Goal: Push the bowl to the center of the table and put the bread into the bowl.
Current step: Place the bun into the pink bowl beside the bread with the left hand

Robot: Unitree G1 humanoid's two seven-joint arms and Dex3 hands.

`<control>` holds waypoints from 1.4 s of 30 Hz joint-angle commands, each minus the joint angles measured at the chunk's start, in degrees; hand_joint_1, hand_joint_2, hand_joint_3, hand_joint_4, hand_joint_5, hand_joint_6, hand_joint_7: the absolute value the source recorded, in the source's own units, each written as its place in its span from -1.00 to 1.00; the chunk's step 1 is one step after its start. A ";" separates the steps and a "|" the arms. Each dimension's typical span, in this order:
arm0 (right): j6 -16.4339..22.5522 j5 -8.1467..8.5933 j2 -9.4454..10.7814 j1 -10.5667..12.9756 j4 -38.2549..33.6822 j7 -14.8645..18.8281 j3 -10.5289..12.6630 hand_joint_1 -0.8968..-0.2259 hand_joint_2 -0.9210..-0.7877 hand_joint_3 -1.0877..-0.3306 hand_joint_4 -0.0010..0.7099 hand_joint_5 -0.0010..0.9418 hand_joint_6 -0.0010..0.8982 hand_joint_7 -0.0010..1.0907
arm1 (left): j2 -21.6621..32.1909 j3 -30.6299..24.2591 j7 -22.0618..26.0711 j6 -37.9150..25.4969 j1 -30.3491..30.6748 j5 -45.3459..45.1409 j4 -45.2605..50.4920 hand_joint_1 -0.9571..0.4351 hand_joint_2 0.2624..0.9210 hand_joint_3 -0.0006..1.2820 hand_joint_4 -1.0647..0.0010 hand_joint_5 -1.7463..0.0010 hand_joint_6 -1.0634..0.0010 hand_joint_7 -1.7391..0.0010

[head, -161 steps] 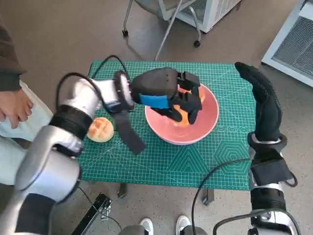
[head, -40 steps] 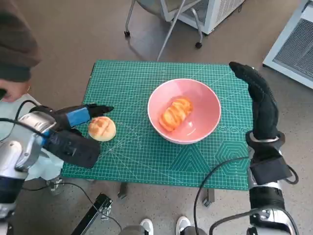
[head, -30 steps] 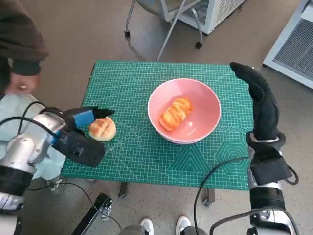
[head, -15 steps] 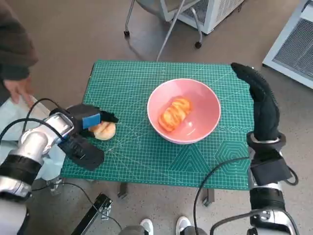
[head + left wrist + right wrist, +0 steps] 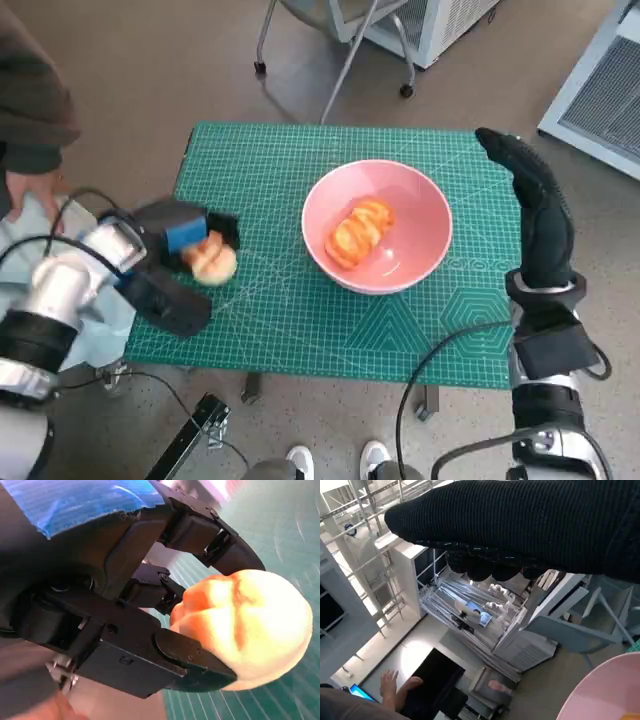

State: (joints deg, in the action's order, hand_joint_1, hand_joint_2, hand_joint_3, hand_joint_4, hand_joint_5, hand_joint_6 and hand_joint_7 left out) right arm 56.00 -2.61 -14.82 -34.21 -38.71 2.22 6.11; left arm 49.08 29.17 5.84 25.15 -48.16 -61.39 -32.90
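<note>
At the table's left edge the left hand [image 5: 178,232] is sitting over the round bun [image 5: 212,261], blue-taped back up. Left wrist view is showing its black fingers [image 5: 192,655] curling round the bun [image 5: 245,630] on both sides and touching it — the hand is gripping the bread. Whether the bun is resting on the mat or raised off it cannot be told. The pale left forearm [image 5: 55,300] is running back off the table's near-left corner, with a black strap [image 5: 168,300] hanging beside the wrist.

Just right of the bun, apart from it, the pink bowl [image 5: 420,235] is standing upright near the middle of the green cutting mat [image 5: 280,330], slightly right of centre. A piece of orange-brown bread [image 5: 358,232] is lying inside it, toward the bowl's left half. The bowl's rim [image 5: 600,695] is also showing in a corner of the right wrist view.

Further right, the gloved right hand [image 5: 535,205] is standing at the table's right edge, fingers straight and close together, pointing away from the robot, holding nothing — clear of the bowl. The glove [image 5: 530,525] is filling a dark band in its own wrist view.

Off the table: a person's hand [image 5: 30,188] and dark sleeve [image 5: 35,100] at far left, chair legs on castors [image 5: 330,60] beyond the far edge, white cabinets [image 5: 600,90] at right, shoe tips [image 5: 340,462] at the near edge.
</note>
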 commanded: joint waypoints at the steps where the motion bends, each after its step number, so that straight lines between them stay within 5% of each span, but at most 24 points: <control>1: -0.56 -0.70 0.01 1.53 0.10 -0.24 -0.08 -0.01 -1.00 -0.09 -0.02 -0.99 -0.85 0.47 | 1.33 -4.84 -0.49 0.57 -3.90 4.60 2.64 0.38 0.94 -0.88 -0.31 -0.32 -0.28 -0.29; 6: -0.69 -0.83 -0.17 1.51 0.35 -0.25 -0.06 -0.02 -1.00 -0.10 -0.02 -0.99 -0.86 0.48 | 1.22 -7.99 -1.23 0.67 -5.35 7.00 5.73 0.38 0.93 -0.95 -0.43 -0.12 -0.40 -0.34; 18: -0.44 -0.62 -0.69 1.60 0.32 -0.09 0.11 0.02 -1.00 -0.10 -0.01 -0.99 -0.86 0.48 | -1.35 -12.23 1.50 2.15 -8.91 12.98 13.85 0.38 1.00 -0.96 -0.34 -0.11 -0.36 -0.41; 31: -0.30 -0.92 -0.86 1.68 0.81 -0.24 0.05 0.00 -1.00 -0.10 -0.01 -0.99 -0.86 0.47 | -11.72 -8.74 3.64 2.39 -14.08 12.85 15.62 0.38 0.92 -1.00 -0.50 -0.02 -0.51 -0.30; 42: -0.17 -0.59 -1.50 2.49 1.43 0.01 0.42 -0.02 -1.00 -0.08 -0.01 -0.99 -0.86 0.47 | -20.65 1.54 -9.23 7.51 -19.90 3.12 -0.51 0.38 0.99 -0.96 -0.27 -0.16 -0.42 -0.36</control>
State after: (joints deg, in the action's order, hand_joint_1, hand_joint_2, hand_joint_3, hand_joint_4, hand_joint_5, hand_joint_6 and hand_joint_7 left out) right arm 56.07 -2.71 -15.69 -33.38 -37.14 2.22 6.26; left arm 30.24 28.15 0.11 30.99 -65.86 -56.20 -29.16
